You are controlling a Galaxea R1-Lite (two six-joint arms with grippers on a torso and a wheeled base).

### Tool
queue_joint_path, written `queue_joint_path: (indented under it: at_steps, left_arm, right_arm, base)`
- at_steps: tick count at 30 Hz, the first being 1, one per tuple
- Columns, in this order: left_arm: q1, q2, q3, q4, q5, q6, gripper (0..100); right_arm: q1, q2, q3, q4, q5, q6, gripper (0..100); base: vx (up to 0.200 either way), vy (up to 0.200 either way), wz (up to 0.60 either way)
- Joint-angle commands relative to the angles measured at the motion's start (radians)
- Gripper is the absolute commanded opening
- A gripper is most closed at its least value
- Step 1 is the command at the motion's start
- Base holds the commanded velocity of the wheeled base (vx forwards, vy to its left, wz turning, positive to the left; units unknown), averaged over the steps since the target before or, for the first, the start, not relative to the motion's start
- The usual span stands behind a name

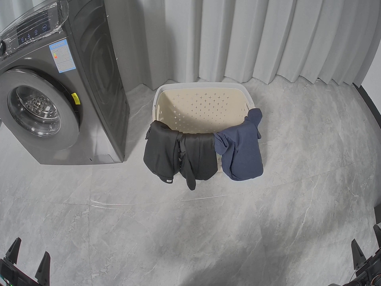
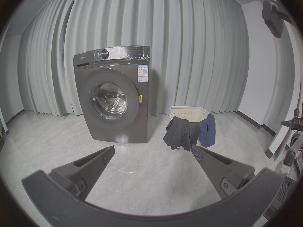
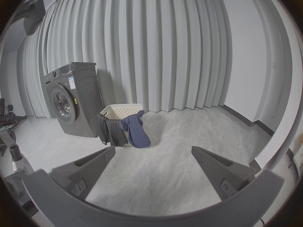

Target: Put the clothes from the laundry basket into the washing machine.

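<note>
Where the head view begins at its lower left corner, the left gripper hangs well above the grey marble-patterned floor, its 2 dark fingers spread wide with nothing between them. Beyond it, at the far left, stands the dark grey front-loading washing machine, its round glass door closed. Just to the right of the machine, and apart from it, sits the cream perforated plastic laundry basket, backed by the white pleated curtain. 3 pieces of clothing hang over the basket's near rim and down its outer wall. 2 black garments take the left and middle of the rim. The navy blue garment takes the right, touching the middle one where they meet, with 1 end lying over the right corner. At the lower right corner, the right gripper is also parted wide and empty, well away from the basket.
</note>
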Motion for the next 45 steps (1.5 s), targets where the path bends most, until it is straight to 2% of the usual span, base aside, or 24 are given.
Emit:
queue_joint_path:
  at_steps: [1,3,23,45]
  left_arm:
    - [0.0,-0.01,0.016,0.0,0.001,0.0,100]
    - [0.0,-0.01,0.016,0.0,-0.001,0.0,100]
    - [0.0,-0.01,0.016,0.0,0.001,0.0,100]
    - [0.0,-0.01,0.016,0.0,0.001,0.0,100]
  right_arm:
    - [0.0,-0.014,0.018,-0.001,0.001,0.0,100]
    - [0.0,-0.014,0.018,-0.001,0.001,0.0,100]
    - [0.0,-0.014,0.018,-0.001,0.001,0.0,100]
    - [0.0,-0.014,0.018,-0.001,0.001,0.0,100]
  base:
    - [0.0,0.0,0.0]
    - [0.0,0.0,0.0]
    - [0.2,0.0,0.0]
    - [0.0,-0.027,0.0]
